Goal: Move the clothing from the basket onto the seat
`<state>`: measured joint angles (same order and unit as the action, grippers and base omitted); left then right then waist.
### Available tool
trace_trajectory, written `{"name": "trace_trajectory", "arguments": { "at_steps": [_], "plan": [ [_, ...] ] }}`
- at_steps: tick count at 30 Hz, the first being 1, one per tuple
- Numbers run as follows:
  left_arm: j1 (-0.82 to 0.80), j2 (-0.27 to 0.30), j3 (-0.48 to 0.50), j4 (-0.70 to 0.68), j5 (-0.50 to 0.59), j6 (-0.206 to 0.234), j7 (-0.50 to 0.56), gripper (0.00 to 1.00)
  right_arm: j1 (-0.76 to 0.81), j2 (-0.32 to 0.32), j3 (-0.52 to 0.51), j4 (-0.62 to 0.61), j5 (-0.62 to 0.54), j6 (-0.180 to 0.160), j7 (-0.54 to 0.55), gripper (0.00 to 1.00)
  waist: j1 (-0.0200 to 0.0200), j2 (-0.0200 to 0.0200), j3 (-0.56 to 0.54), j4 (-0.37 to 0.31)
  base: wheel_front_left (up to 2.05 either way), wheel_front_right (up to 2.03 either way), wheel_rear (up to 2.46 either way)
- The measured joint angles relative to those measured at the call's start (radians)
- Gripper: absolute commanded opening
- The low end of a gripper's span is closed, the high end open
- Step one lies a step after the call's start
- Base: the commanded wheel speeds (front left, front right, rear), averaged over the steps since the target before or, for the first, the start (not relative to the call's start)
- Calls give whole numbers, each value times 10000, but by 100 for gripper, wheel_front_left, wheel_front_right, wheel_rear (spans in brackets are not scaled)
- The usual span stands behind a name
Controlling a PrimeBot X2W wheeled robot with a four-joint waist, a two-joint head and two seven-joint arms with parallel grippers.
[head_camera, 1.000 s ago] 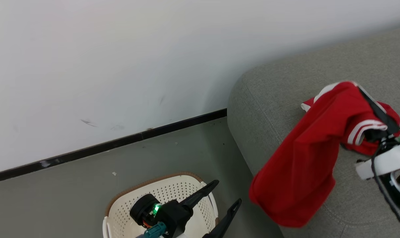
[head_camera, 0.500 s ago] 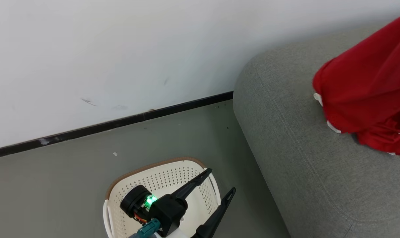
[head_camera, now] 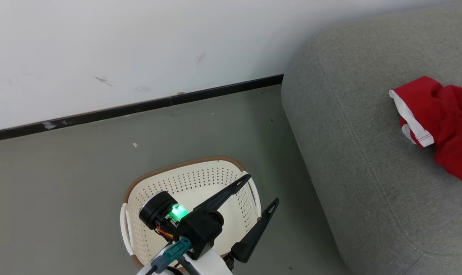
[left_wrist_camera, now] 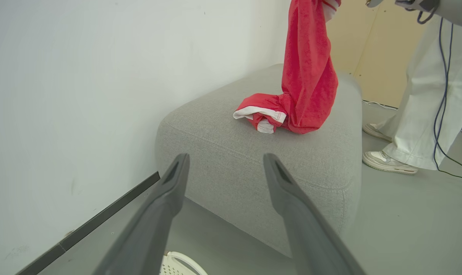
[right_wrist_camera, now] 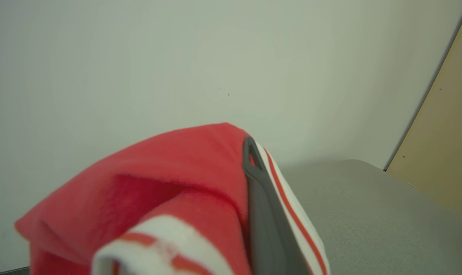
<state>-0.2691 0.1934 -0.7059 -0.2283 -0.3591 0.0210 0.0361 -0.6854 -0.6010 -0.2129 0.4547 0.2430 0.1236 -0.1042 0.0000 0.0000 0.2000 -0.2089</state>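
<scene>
Head view, lower centre: left tool (head_camera: 262,188) wide open, empty, over the basket (head_camera: 185,163); right edge, the clothing (head_camera: 444,114) rests on the seat (head_camera: 368,183). Left wrist view, upper middle: it hangs, lower end bunched on the seat. Right wrist view: right tool (right_wrist_camera: 249,152) clamped on it. Likely the placing step; next, lower and release.

The clothing (head_camera: 450,114) is bright red with a white hem and red-and-white striped trim. The sofa (head_camera: 349,133) is light grey. The basket (head_camera: 200,179) is cream, dotted with perforations, with a brown rim. The left gripper (head_camera: 263,188) has black fingers (head_camera: 227,193). The floor (head_camera: 81,172) is grey-green, the wall (head_camera: 139,46) white, the skirting (head_camera: 139,108) black.
</scene>
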Motion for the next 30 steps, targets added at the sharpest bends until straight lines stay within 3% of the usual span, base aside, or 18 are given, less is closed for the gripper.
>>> {"name": "trace_trajectory", "arguments": {
  "at_steps": [13,25,29,30],
  "plan": [
    [-750,6,-115,-364,196,-161,382,100,227,1281,336,2351,-729,0,-426,0,0,0,1255,410,0,0,0],
    [-1162,-6,134,-383,176,-247,389,100,298,1551,-378,3214,-1126,0,-1070,2,0,0,2029,527,0,0,0],
    [-1173,-25,451,-339,6,-236,268,100,272,1979,-353,3262,-1214,0,-1252,50,0,0,2172,426,0,0,0],
    [-1178,-31,520,-303,-75,-236,226,100,272,2098,-353,3273,-1216,0,-1310,78,0,0,2178,380,0,0,0]
  ]
}}
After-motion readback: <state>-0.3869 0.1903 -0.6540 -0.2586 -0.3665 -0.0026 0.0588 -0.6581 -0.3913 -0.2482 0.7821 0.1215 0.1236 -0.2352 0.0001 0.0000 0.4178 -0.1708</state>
